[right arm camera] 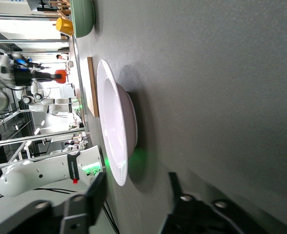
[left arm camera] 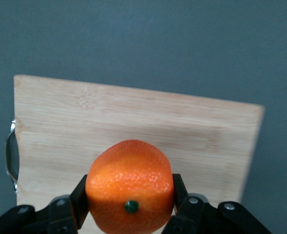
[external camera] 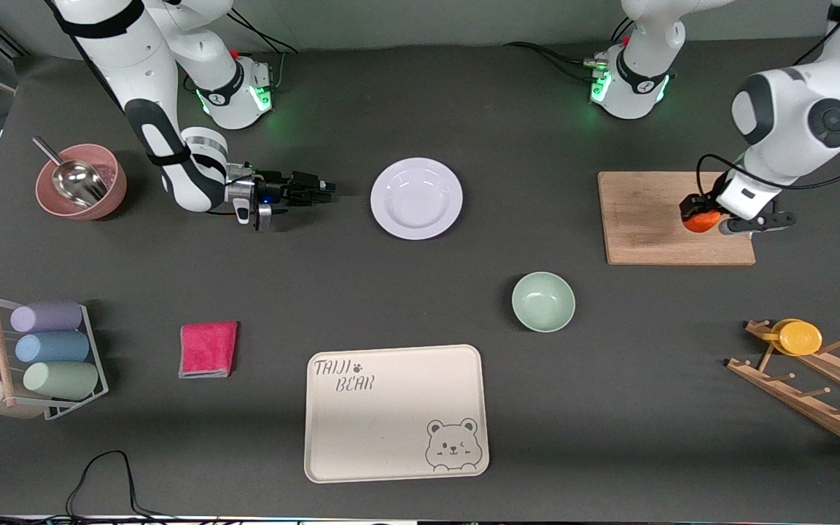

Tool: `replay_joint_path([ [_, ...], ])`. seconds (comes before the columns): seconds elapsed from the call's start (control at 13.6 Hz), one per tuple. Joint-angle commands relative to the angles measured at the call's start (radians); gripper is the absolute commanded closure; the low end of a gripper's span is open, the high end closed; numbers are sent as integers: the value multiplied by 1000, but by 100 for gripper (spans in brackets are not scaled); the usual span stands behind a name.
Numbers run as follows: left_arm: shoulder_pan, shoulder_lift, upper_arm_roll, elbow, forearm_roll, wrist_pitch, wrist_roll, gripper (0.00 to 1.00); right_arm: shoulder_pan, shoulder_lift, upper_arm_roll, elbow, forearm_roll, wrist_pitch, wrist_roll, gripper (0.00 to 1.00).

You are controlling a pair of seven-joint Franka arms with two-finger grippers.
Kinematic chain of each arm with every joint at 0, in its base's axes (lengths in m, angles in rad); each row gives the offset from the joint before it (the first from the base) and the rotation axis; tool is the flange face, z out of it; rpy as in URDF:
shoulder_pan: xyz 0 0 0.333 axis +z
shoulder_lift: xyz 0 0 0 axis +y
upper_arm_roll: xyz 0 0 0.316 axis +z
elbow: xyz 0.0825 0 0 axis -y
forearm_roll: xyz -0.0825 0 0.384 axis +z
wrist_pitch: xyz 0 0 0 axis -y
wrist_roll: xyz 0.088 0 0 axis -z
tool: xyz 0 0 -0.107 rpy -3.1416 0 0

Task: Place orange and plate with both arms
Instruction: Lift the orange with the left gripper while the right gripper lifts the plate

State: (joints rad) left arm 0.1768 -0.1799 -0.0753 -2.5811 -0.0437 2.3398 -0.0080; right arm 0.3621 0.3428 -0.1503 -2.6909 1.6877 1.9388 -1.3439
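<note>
My left gripper (external camera: 704,214) (left arm camera: 129,196) is shut on the orange (external camera: 698,221) (left arm camera: 128,178), a small bright fruit with a green stem dot. It is over the wooden cutting board (external camera: 650,219) (left arm camera: 133,117), and the fruit is held clear of the wood. The round white plate (external camera: 416,198) (right arm camera: 111,122) lies flat on the dark table. My right gripper (external camera: 329,190) (right arm camera: 137,178) hangs low, turned sideways, just short of the plate's rim on the right arm's side. Its fingers (right arm camera: 97,192) stand apart, open, with nothing held between them.
A pale green bowl (external camera: 543,301) and a cream bear tray (external camera: 395,413) lie nearer the front camera than the plate. A pink cloth (external camera: 208,349), a pink bowl with a metal scoop (external camera: 81,182), a cup rack (external camera: 41,357) and a wooden rack with a yellow mug (external camera: 799,337) stand at the table's ends.
</note>
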Motion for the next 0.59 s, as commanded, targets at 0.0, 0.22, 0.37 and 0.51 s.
replay_joint_path([
  [0.0,-150,-87,-6,126,-42,-219,-212,84,6,12,-8,6,26,-18,-29,60],
  [0.22,-278,-86,-73,289,-42,-431,-470,84,6,12,-8,6,26,-18,-31,61],
  [0.37,-289,-75,-173,381,-51,-517,-611,84,6,18,-8,6,26,-17,-35,60],
  [0.51,-290,-66,-286,433,-102,-540,-728,84,6,44,-8,17,26,-18,-83,60],
])
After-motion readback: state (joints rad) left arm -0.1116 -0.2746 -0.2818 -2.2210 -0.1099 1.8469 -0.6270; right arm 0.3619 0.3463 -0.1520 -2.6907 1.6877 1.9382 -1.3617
